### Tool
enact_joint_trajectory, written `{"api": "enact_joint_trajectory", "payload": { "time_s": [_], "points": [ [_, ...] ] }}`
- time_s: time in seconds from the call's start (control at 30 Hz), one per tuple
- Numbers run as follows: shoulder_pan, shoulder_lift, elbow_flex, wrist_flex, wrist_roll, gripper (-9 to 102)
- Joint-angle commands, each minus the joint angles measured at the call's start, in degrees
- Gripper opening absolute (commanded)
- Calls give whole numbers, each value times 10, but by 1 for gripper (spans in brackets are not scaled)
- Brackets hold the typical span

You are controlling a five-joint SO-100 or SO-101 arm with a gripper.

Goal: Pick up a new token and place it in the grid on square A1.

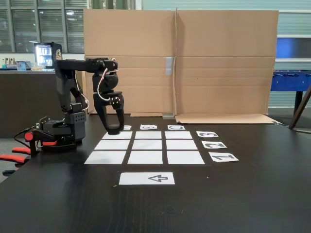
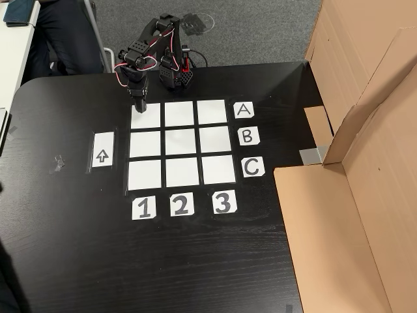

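My gripper (image 2: 139, 106) hangs tip-down at the upper-left corner of the grid (image 2: 182, 141) in the other view, over square A1 (image 2: 146, 117), the cell in line with the A card (image 2: 244, 109) and the 1 card (image 2: 144, 208); I judge this a placing stance. In the fixed view my gripper (image 1: 113, 129) sits left of centre. The jaws' spread I cannot tell. The token is not discernible, black on black.

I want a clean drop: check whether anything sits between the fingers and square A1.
Nothing visible does. The gripper hangs over the corner of square A1, whose paper shows bare. Whether it holds a token is too small to tell.
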Motion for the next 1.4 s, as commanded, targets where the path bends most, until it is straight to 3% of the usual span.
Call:
{"api": "enact_joint_trajectory", "payload": {
  "time_s": [0.0, 0.73, 1.37],
  "points": [
    [10, 21, 22, -28, -3, 9],
    [40, 91, 207, -108, -47, 9],
    [69, 69, 238, -171, -48, 9]
  ]
}}
